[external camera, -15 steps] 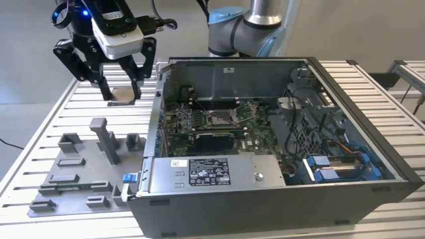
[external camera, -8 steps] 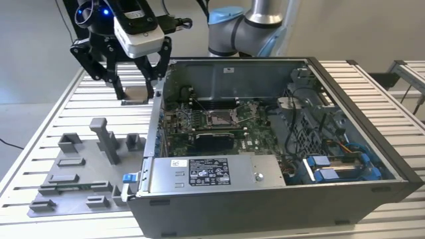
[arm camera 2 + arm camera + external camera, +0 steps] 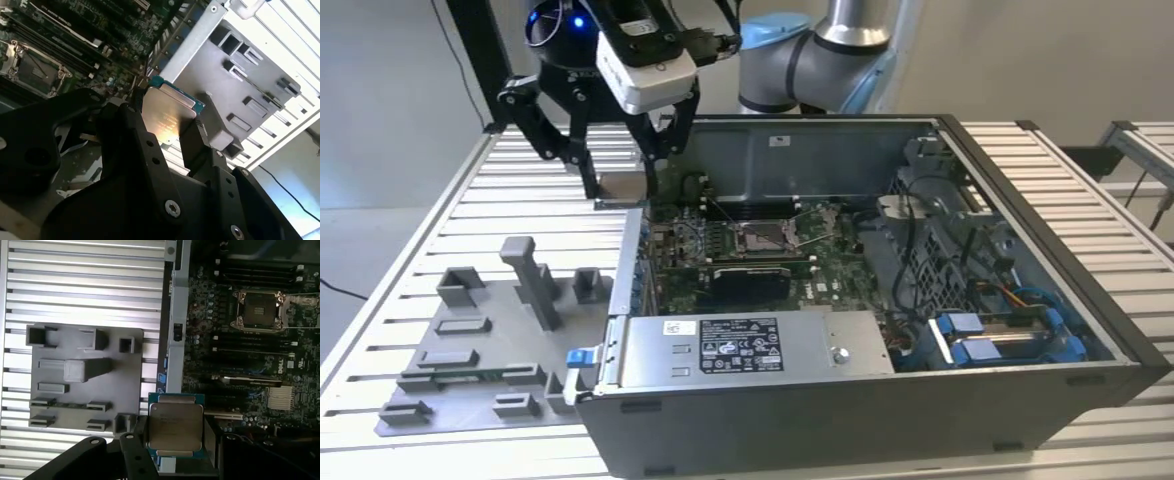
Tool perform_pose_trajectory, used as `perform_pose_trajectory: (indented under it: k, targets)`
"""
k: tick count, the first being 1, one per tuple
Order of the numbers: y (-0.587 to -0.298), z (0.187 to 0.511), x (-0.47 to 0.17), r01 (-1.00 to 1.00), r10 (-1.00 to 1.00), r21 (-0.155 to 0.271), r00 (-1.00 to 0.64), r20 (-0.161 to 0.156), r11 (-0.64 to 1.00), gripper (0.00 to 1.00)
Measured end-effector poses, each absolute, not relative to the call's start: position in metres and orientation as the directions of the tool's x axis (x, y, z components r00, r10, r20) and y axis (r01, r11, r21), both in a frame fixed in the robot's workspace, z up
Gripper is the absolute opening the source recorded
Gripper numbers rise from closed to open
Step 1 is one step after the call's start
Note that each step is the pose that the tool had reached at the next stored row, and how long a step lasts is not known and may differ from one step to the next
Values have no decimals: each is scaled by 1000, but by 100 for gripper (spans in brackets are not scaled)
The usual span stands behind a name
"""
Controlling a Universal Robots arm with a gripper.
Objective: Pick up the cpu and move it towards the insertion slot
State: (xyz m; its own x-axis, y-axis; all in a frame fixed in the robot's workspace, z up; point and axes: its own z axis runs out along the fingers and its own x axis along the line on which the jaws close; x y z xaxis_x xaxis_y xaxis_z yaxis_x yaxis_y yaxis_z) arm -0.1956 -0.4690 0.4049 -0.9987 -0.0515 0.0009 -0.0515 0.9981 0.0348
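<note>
Black fingers of the gripper (image 3: 175, 440) are pressed against opposite edges of the cpu (image 3: 175, 426), so the chip is pinched flat between them, its silvery face turned up toward the wrist, as is seen in both wrist views. In the exterior view the gripper (image 3: 620, 185) is held in the air, above the edge of the open computer case (image 3: 1067, 230) nearest the grey fixture plate (image 3: 467, 350), with the chip lifted clear of that plate.

The pick-up is judged to be done: the chip is carried and rests on nothing. The move toward the insertion slot (image 3: 761, 237) is judged to be partly made; the socket, with its shiny frame open, is seen in the first wrist view (image 3: 259, 310) well apart from the chip, across a stretch of green circuit board (image 3: 220, 365).

The case is laid on its side on a ribbed aluminium tabletop (image 3: 467, 215), filling most of it toward the exterior view's right, and the fixture plate is set by the tabletop's near corner on that view's left. Pale walls and a light floor are seen beyond the tabletop.
</note>
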Motion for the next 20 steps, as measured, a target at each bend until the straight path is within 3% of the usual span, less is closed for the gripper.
perform_pose_trajectory:
  k: [20]
  targets:
    - [-469, 407, -134, -52, -52, 35, -999, 1, 998, 0]
